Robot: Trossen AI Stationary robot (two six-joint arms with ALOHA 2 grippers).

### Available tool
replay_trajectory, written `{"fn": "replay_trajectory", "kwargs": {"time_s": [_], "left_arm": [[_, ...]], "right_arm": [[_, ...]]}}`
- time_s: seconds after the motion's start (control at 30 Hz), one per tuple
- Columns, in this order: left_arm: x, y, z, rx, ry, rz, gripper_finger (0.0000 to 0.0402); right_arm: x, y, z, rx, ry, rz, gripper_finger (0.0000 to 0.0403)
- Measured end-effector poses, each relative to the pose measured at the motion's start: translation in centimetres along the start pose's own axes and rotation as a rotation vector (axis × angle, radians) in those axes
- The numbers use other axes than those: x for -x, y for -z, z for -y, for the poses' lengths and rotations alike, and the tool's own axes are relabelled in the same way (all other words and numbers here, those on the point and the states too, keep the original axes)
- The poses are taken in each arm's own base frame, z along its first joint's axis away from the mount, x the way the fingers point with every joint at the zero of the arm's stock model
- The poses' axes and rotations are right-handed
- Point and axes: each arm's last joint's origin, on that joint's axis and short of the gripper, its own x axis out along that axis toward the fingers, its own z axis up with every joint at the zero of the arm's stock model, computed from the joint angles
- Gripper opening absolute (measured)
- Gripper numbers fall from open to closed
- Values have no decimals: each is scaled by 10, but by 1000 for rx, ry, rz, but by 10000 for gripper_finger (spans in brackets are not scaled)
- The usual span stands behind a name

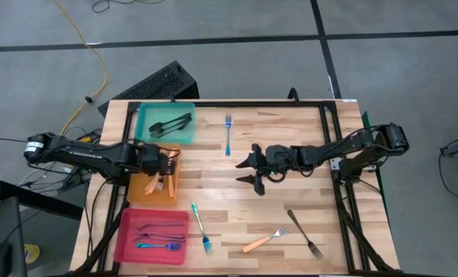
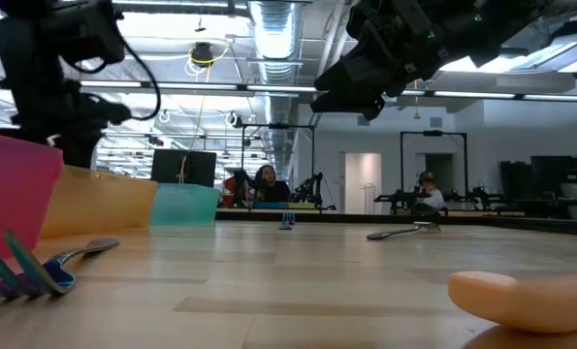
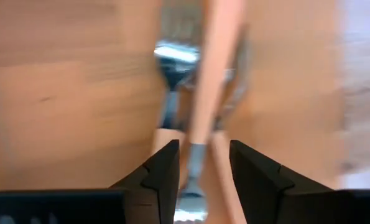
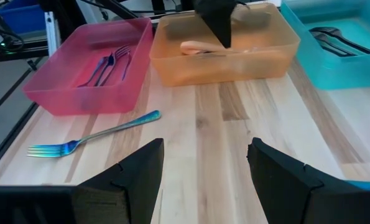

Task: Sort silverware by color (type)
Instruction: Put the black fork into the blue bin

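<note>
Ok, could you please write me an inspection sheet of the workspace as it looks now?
Surface: wooden table, bare between the trays and loose forks.
Job's things: dark forks in the teal tray; orange-handled forks in the orange tray; blue-toned forks in the pink tray. Loose: blue fork, iridescent fork, orange-handled fork, dark fork.
Clutter: nothing seen on the table.
Grippers: left gripper open over the orange tray, forks lying below it; right gripper open, above mid-table, empty.
Cables: yellow cable on the floor beyond the table.
Surroundings: black boxy object beyond the far left corner; people seated in the room behind.
</note>
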Motion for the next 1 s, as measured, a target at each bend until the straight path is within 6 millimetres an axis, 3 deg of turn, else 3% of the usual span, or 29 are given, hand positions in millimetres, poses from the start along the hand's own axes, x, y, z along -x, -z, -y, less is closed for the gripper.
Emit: {"fn": "replay_trajectory", "kwargs": {"time_s": [0.2,0.33,0.63,0.9,1.0], "left_arm": [[29,-9,24,-156,122,21,124],[58,-14,42,-366,227,75,124],[111,-9,85,-635,558,474,124],[133,7,109,-767,811,633,124],[130,13,112,-808,814,628,124]], "right_arm": [[0,0,7,-10,23,-9,254],[0,0,10,-13,33,-13,254],[4,14,30,-19,278,-152,254],[17,34,38,297,303,-460,254],[23,41,44,468,260,-614,254]]}}
